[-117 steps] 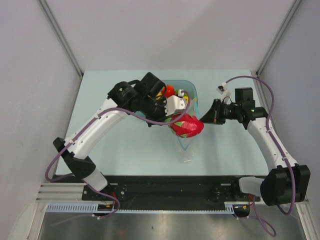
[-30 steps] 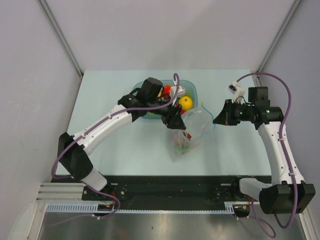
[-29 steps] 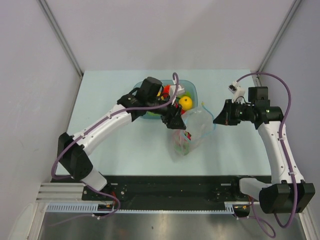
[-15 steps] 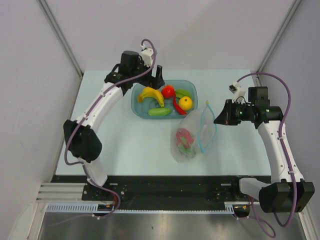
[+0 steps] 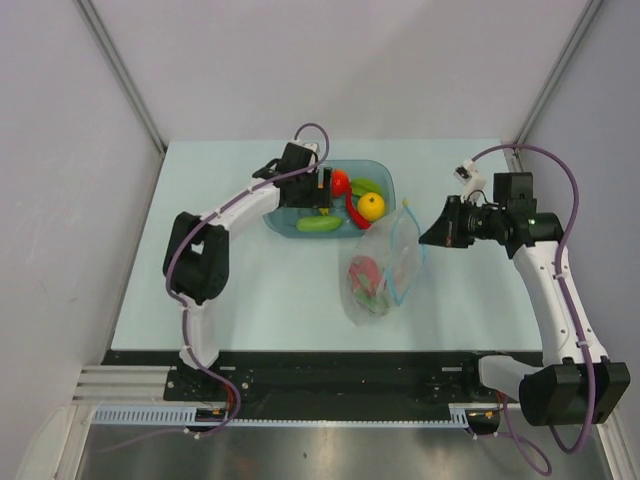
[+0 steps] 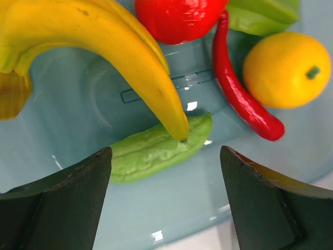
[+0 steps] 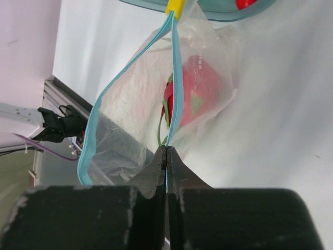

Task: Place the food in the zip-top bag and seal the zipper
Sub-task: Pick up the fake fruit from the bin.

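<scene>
The banana, upper left in the tray, is judged light and slippery, best taken mid-curve by the open left gripper. The floppy zip-top bag is pinched at its zipper by the right gripper.

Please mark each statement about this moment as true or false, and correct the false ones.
1. The dragon fruit lies inside the zip-top bag. True.
2. The left gripper is shut on the banana. False: it is open above the tray and holds nothing.
3. The right gripper is shut on the zipper. True.
4. The citrus is in the bag. False: it lies in the tray, beside the red chili.
5. The bag's mouth is sealed. False: the two blue strips stand apart, so the mouth is open.
</scene>
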`<state>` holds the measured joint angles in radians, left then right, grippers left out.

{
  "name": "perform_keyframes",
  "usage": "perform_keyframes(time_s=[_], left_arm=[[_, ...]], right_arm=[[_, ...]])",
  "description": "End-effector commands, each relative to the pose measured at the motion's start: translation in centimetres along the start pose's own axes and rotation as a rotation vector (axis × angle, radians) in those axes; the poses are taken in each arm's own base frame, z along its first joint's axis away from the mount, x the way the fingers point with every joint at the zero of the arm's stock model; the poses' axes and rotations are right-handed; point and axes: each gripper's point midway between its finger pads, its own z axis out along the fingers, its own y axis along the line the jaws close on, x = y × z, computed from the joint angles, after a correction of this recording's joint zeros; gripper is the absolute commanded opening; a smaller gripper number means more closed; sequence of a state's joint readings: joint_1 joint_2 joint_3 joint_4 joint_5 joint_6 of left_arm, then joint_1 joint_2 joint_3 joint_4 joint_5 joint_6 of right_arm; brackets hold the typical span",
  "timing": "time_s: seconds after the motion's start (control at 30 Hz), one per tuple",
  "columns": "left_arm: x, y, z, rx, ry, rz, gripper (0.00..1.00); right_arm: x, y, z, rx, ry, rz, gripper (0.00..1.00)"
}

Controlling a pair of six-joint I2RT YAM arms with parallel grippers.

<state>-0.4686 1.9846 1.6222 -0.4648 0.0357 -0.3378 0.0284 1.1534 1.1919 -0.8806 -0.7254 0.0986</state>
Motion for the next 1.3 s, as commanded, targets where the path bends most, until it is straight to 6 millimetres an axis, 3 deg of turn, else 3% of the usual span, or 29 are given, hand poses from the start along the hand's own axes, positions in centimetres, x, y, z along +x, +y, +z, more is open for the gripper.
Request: perform_keyframes(time_s=[0.0, 0.17, 0.47, 0.57, 0.6, 0.7, 0.77, 0.8, 0.87, 0.9, 0.93, 1.0, 1.03, 1.23, 1.27], left_arm=[[-2.2, 0.2, 1.8, -0.038, -0.072, -0.074, 0.87], [-1.8, 0.7, 4.1, -0.055, -0.062, -0.083, 0.82], [-3.5, -0.8, 5.2, 0.022, -0.112, -0.049, 0.69], [-3.7, -0.9, 5.3, 0.043, -0.119, -0.038, 0.56], [-3.6, -0.9, 5.3, 0.049, -0.113, -0.033, 0.44], [-3.4, -1.6, 4.5, 0.079, -0.091, -0.018, 0.26], [-3.9, -2.4, 2.5, 0.117, -0.1, -0.01, 0.18], [-4.3, -2.7, 1.4, 0.135, -0.118, -0.013, 0.08], [-4.5, -3.7, -1.9, 0.191, -0.139, -0.012, 0.0], [-4.7, -3.9, -3.2, 0.214, -0.15, -0.013, 0.0], [-4.9, -4.7, -5.8, 0.259, -0.172, -0.006, 0.0], [-5.1, -5.2, -8.2, 0.311, -0.199, 0.001, 0.0], [-5.2, -6.0, -10.7, 0.364, -0.221, 0.024, 0.0], [-4.2, -7.4, -17.7, 0.553, -0.249, 0.104, 0.0], [-3.6, -7.9, -19.8, 0.607, -0.268, 0.131, 0.0]], right_arm=[[-1.2, 2.8, 0.3, -0.107, -0.041, -0.041, 0.0], [-0.8, 4.0, 1.1, -0.136, -0.024, -0.052, 0.0], [-1.0, 3.3, 2.8, -0.13, -0.018, -0.032, 0.0], [-1.1, 3.3, 2.9, -0.129, -0.021, -0.036, 0.0], [-1.2, 3.4, 3.0, -0.131, -0.022, -0.036, 0.0], [-1.5, 3.9, 2.7, -0.146, -0.023, -0.047, 0.0], [-1.5, 4.6, 2.4, -0.17, -0.022, -0.06, 0.0], [-1.9, 5.1, 2.2, -0.179, -0.03, -0.075, 0.0], [-1.8, 6.6, 2.2, -0.217, -0.036, -0.129, 0.0], [-1.9, 7.2, 2.2, -0.226, -0.04, -0.152, 0.0], [-1.9, 7.5, 2.4, -0.232, -0.042, -0.167, 0.0], [-1.9, 8.1, 3.3, -0.245, -0.032, -0.183, 0.0], [-2.2, 8.0, 3.9, -0.248, -0.033, -0.179, 0.0], [-4.3, 10.2, 5.8, -0.324, -0.044, -0.178, 0.0], [-4.3, 10.1, 5.9, -0.322, -0.035, -0.176, 0.0]])
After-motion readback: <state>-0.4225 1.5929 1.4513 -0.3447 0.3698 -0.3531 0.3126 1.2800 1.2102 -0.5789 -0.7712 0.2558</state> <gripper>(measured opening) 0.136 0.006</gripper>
